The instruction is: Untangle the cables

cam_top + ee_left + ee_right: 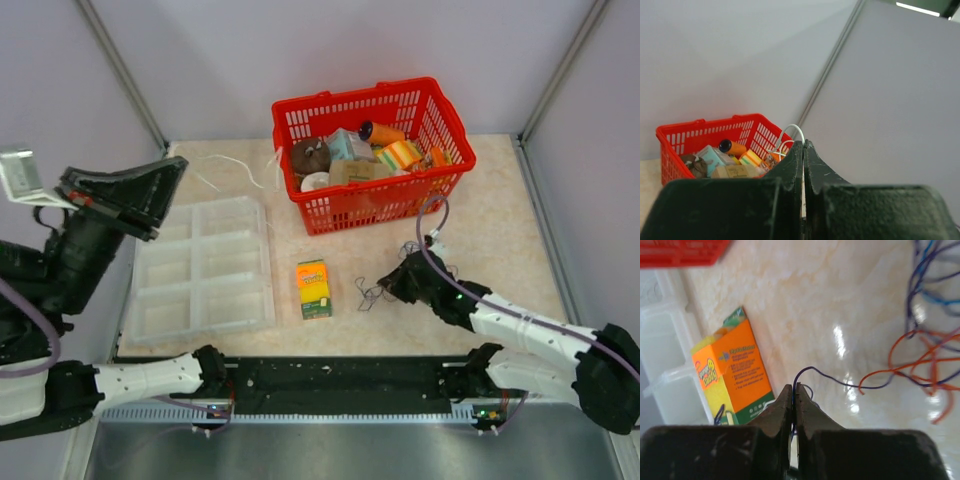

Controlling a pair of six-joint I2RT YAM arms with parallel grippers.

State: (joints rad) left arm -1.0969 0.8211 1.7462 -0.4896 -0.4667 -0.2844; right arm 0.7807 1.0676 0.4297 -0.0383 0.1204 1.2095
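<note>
Right black gripper (793,388): clamped on one dark strand (812,370).
Thin blue, orange and dark cables (925,355), ahead-right: judged limp, light, easily snagged; loose ends preferred.

Red basket (380,205) at the rear of the beige marbled surface (500,230), filled with assorted small goods. Clear compartmented tray (200,265) lies to its front left. Orange-and-yellow box (314,288) sits just right of the tray.

Pale grey panel walls (330,45) closed in three sides, and slim metal posts (122,72) ran down to the far corners. The tabletop (505,235) was beige, marbled and glossy, with glare (840,337) flashing off it. A brushed metal sheet (350,455) lined the near edge. Overhead, a strip light (922,9) glowed.
</note>
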